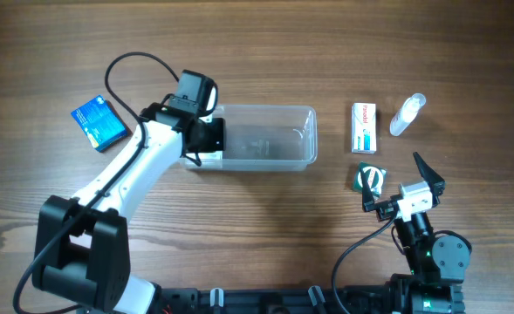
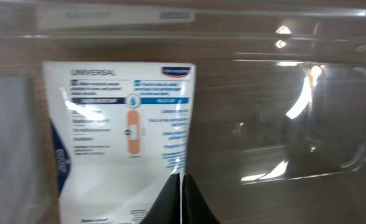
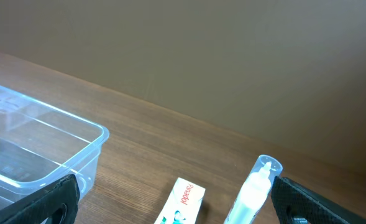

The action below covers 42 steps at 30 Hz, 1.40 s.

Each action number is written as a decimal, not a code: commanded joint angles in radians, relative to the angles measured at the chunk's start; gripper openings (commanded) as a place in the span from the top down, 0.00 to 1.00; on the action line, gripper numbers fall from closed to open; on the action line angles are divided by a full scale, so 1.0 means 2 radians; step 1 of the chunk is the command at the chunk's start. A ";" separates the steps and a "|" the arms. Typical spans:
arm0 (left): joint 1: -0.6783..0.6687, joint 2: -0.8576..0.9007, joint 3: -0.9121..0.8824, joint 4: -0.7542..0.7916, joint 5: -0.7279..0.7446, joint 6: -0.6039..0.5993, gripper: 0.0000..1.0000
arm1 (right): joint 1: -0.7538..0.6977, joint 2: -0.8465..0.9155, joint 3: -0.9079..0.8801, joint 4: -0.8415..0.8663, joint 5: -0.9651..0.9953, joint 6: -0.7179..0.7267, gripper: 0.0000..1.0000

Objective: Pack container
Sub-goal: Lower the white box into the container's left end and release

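Nearest the base, the right gripper (image 1: 394, 181) hung well above the table (image 1: 265, 52), jaws spread wide and empty. A small green-and-white item (image 1: 367, 179) lay just beside its left finger; I could not tell what it was.

Beyond that, the container (image 1: 278, 139) sat on the table with its long side toward me. The left gripper (image 2: 180, 180) was down inside its left end, jaws shut tip to tip with nothing visible between them. A white box of plasters (image 2: 123, 134) lay just past the fingertips, inside the container. I could not tell whether it lay flat or leaned on the end wall.

Farther out, a white Panadol box (image 1: 364, 127) and a small clear bottle (image 1: 407, 115) lay right of the container. A blue box (image 1: 100, 122) lay well apart on the left.

Hazards noted:
- The left gripper stood close to the end wall. A slanted lift could hook the rim and drag or tip the light tub.
- If the box of plasters leaned, the rising fingers could knock it over.
- The right gripper's left finger sat so near the green-and-white item that a careless move could push it away.
- The bottle stood upright and would probably tip over if nudged.
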 commanded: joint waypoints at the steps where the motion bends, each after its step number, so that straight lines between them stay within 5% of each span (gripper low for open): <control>1: -0.028 0.014 0.008 0.019 -0.015 -0.037 0.96 | -0.002 -0.002 0.000 0.003 -0.008 -0.005 0.00; 14: -0.047 0.058 0.008 0.031 -0.125 -0.050 0.96 | -0.002 -0.002 0.000 0.003 -0.008 -0.005 0.00; 33: -0.045 0.010 0.026 0.026 -0.118 -0.045 0.96 | -0.002 -0.002 0.000 0.003 -0.008 -0.005 0.00; 42: 0.008 0.010 0.025 -0.006 -0.135 -0.045 0.96 | -0.002 -0.002 0.000 0.003 -0.008 -0.005 0.00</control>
